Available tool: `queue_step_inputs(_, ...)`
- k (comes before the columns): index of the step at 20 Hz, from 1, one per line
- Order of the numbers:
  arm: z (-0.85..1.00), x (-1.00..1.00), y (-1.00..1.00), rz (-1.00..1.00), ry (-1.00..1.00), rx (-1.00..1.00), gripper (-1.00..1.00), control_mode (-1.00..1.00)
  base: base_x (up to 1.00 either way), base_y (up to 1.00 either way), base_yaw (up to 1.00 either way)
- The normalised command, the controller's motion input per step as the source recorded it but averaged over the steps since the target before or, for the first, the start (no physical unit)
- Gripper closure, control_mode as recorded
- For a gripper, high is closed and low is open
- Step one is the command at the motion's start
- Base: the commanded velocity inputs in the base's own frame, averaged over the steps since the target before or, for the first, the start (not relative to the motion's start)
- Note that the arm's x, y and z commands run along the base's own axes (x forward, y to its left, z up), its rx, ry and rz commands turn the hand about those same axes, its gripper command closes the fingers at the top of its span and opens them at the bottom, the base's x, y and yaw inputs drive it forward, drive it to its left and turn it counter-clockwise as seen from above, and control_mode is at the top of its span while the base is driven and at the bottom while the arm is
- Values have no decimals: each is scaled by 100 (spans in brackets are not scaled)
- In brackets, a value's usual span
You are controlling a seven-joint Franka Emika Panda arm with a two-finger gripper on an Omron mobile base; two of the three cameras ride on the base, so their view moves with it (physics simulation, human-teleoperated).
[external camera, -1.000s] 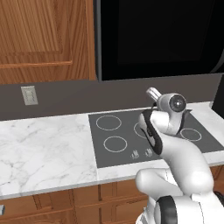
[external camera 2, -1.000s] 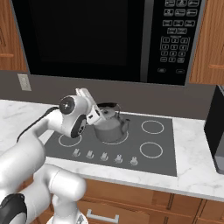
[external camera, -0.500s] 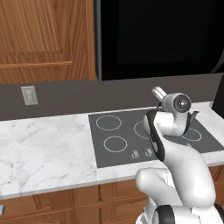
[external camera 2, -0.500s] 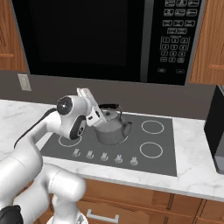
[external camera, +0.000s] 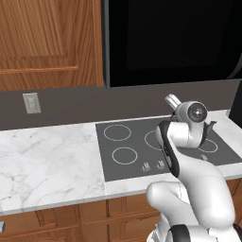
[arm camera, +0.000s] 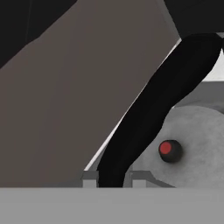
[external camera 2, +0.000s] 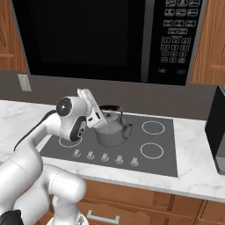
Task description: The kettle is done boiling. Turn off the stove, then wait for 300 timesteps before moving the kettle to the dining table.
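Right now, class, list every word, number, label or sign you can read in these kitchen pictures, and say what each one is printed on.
No text here can be read.
Microwave keypad: rows of white marks on dark buttons, too small and blurred to read.
Stove: white ring burner marks, no lettering.
Stove knobs: no legible markings.
Kettle: no label; a red dot on its lid knob, not a character.
Wall outlet: plain.

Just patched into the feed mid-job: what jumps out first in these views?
The white arm bends over the stove, its gripper shut on the black arched handle of the kettle, which is over the cooktop. Behind it a big black microwave fills the wall, and a row of silver knobs lines the stove's front edge.
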Motion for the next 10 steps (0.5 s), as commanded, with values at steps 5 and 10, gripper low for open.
queue_step_inputs(5, 0, 0, 1, 0, 0, 0, 100, -100, 0, 0, 0)
queue_step_inputs(10, 0, -1, 0, -4, 0, 0, 100, 100, -4, -1, -8)
